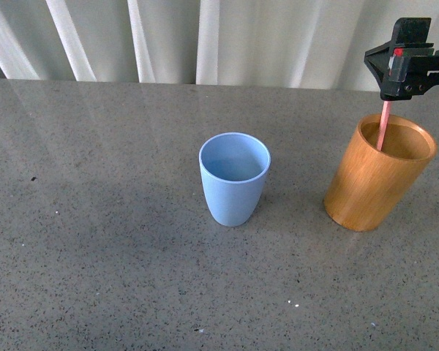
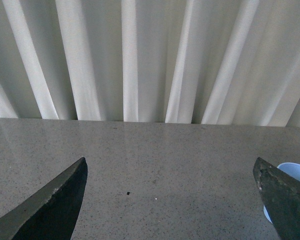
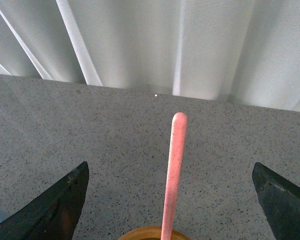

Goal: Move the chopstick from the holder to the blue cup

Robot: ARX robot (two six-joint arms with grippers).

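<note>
The pale pink chopstick (image 1: 383, 126) stands in the orange-brown holder (image 1: 377, 175) at the table's right side. Its top is hidden behind my right gripper (image 1: 395, 80), which hangs just above the holder. In the right wrist view the chopstick (image 3: 173, 175) rises from the holder's rim (image 3: 147, 233) midway between the wide-apart fingers (image 3: 50, 210), touching neither. The right gripper (image 3: 170, 200) is open. The light blue cup (image 1: 234, 179) stands upright and empty at the table's middle. My left gripper (image 2: 170, 200) is open over bare table, with the blue cup (image 2: 296, 172) peeking from behind one finger (image 2: 285, 200).
The grey speckled table (image 1: 95, 241) runs back to a white pleated curtain (image 1: 205, 40) along its far edge. A hand's width of tabletop separates the cup from the holder. The left arm does not show in the front view.
</note>
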